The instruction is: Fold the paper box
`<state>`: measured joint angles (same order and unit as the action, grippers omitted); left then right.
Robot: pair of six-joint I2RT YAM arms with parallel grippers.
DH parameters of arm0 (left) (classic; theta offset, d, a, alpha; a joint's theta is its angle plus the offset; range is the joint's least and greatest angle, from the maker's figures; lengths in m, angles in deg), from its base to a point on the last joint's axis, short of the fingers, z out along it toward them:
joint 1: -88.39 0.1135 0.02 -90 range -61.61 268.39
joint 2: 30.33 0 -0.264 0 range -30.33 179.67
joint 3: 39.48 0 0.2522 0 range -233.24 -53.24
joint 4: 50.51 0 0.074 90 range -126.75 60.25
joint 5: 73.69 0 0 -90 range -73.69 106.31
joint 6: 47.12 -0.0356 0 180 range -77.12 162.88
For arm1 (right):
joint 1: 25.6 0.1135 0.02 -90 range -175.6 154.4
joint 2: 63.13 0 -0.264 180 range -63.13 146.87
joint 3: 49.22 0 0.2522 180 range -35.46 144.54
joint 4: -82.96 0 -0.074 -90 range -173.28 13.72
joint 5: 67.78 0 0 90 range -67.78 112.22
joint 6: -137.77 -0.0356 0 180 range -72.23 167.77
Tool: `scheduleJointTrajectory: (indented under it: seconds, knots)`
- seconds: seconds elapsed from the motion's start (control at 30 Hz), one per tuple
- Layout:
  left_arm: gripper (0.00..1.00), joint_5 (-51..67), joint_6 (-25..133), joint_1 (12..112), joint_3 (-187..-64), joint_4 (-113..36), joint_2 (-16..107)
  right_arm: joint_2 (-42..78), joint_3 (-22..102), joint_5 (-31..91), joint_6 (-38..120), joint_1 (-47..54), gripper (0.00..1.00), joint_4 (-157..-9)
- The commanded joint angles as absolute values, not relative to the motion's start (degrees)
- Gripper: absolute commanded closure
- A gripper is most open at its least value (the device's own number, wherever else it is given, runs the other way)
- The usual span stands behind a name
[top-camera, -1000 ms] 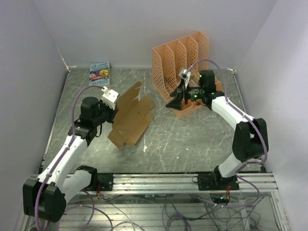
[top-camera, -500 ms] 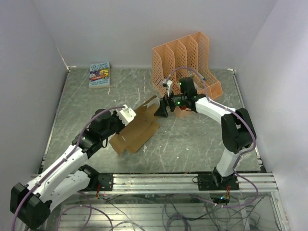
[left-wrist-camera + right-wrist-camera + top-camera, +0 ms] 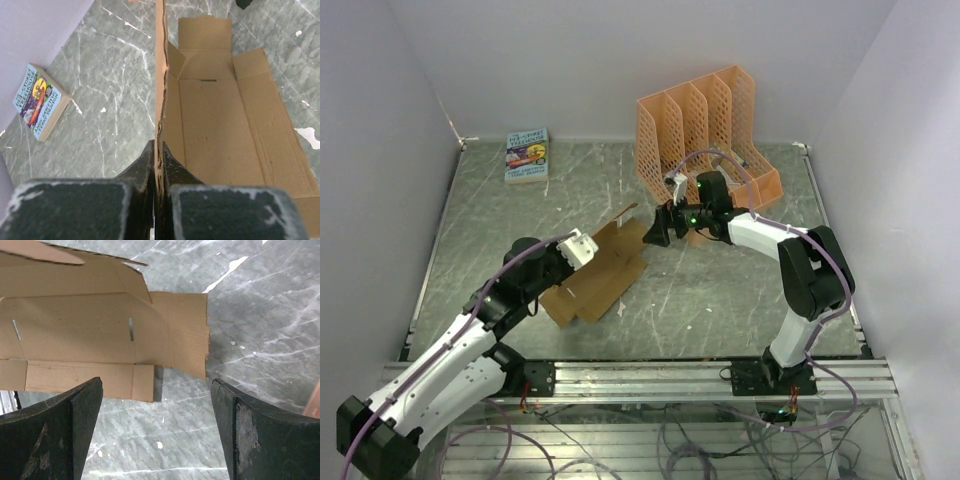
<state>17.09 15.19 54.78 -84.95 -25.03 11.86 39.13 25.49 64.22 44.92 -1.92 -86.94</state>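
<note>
On the table (image 3: 720,290), your left gripper (image 3: 157,150) pinches the upturned side panel of the paper box (image 3: 605,265), a creased sheet that looks light and floppy. Your right gripper (image 3: 657,227) hangs spread and empty above its far flap; take hold close to a crease.

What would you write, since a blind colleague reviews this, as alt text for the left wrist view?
The left fingers are shut on an upright side panel of the box, whose base lies flat on the grey table, flaps at the far end. A book lies to the left, near the wall.
</note>
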Motion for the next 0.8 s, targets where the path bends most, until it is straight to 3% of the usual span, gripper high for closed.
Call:
scheduleJointTrajectory:
  seconds: [0.0,0.4,0.53,0.77]
  knots:
    - [0.93,14.4,14.9,54.4,-84.2,-25.7,8.4,39.9,24.9,61.4,42.0,-2.4,0.11,-91.4]
    - [0.93,10.2,13.6,54.3,-84.5,-23.4,3.2,44.8,26.3,61.5,40.4,-1.9,0.13,-93.9]
    - [0.93,9.1,13.4,54.3,-83.4,-23.7,0.8,46.5,27.8,62.8,39.5,-1.6,0.22,-94.7]
    - [0.93,8.4,12.6,54.3,-84.2,-22.5,2.6,47.7,30.2,62.4,43.2,-0.9,0.2,-95.4]
